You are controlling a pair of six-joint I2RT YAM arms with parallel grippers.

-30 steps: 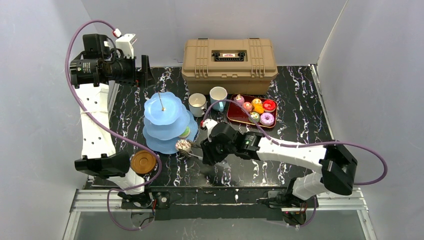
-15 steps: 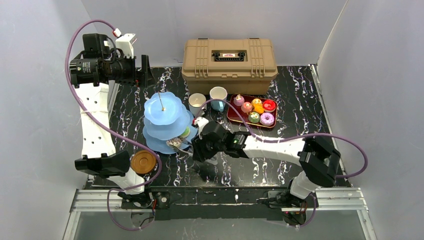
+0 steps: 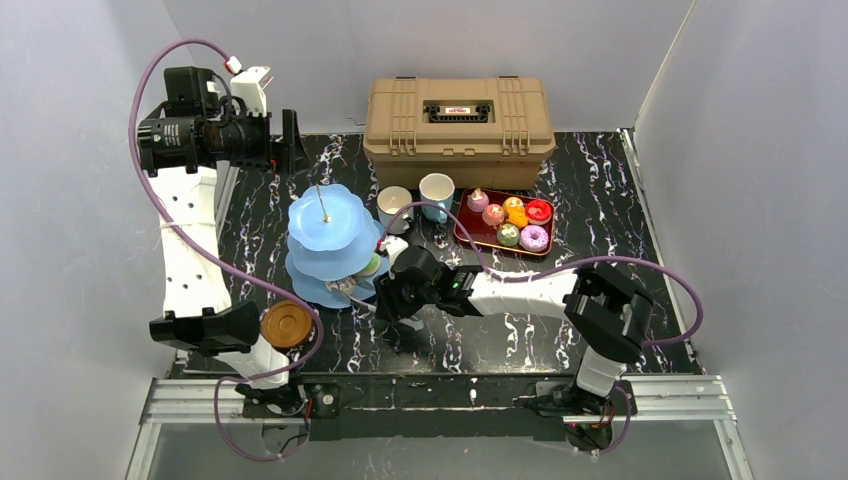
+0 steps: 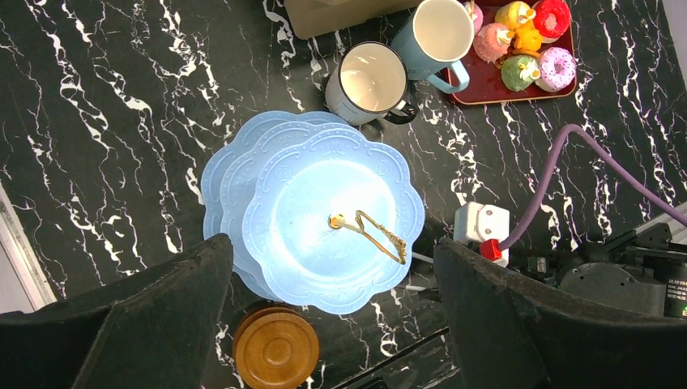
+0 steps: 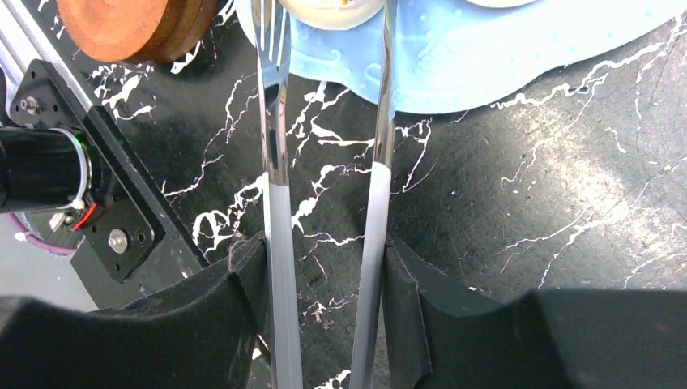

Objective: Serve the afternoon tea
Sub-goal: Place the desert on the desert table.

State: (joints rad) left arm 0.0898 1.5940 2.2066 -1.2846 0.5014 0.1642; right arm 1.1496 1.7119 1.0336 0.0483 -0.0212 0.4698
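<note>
Comparing this with a second ago, Ana, what has shifted?

Only the right arm, Ben. Its end effector (image 3: 390,295) has slid left across the worktop (image 3: 600,200), and the elbow has folded in after it. Back then the treat (image 5: 332,10) in the tongs (image 5: 274,178) hung just off the cake stand's (image 3: 322,218) edge. Now it is over the bottom tier, at the near right scallops.

And the left arm?

Unmoved. Its end effector (image 4: 330,245) hangs high over the stand, fingers spread wide with nothing between them.

How is the right end effector set?

Partly closed, its fingers (image 5: 243,300) pressing the outer sides of the two tong arms. The tong tips flank a pale round treat, partly cut off at the edge of the wrist view.

Which way do the tongs point?

Their long axis runs across the worktop, with the handle end in the end effector and the tips to the left, toward the stand.

And the stand itself?

Upright at the left middle of the worktop, rod pointing straight up, three tiers stacked. The brown saucers (image 3: 286,324) sit just beside its near edge. The white mug (image 3: 394,205) and blue mug (image 3: 436,190) stand behind it to the right. One other cake is on the bottom tier; the rest lie on the red tray (image 4: 486,96) just right of the mugs. None of those has moved.
</note>
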